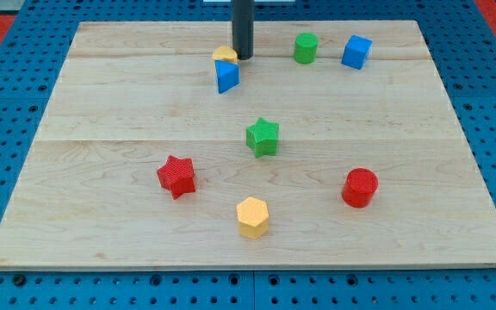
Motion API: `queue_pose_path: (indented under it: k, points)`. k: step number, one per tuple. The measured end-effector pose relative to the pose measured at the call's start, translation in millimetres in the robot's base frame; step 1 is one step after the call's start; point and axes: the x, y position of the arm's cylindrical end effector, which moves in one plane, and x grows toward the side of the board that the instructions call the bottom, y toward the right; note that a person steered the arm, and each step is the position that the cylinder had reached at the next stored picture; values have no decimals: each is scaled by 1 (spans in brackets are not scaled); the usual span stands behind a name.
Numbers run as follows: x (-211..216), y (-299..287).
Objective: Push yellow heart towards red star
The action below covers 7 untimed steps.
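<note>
The yellow heart [224, 54] lies near the view's top, mostly hidden behind a blue triangular block [226, 76] that touches its lower side. The dark rod comes down from the top edge, and my tip [244, 57] rests right beside the heart's right side. The red star [176, 176] lies lower on the board, left of centre, well below the heart.
A green star [263, 136] sits mid-board. A green cylinder [306, 47] and a blue cube [356, 52] stand at the top right. A yellow hexagon [252, 216] lies near the bottom centre, a red cylinder [360, 187] at lower right. The wooden board [102, 129] lies on a blue pegboard.
</note>
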Motion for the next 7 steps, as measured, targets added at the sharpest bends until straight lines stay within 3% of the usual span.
queue_pose_path:
  k: [4, 7]
  points:
    - [15, -77]
    - [71, -111]
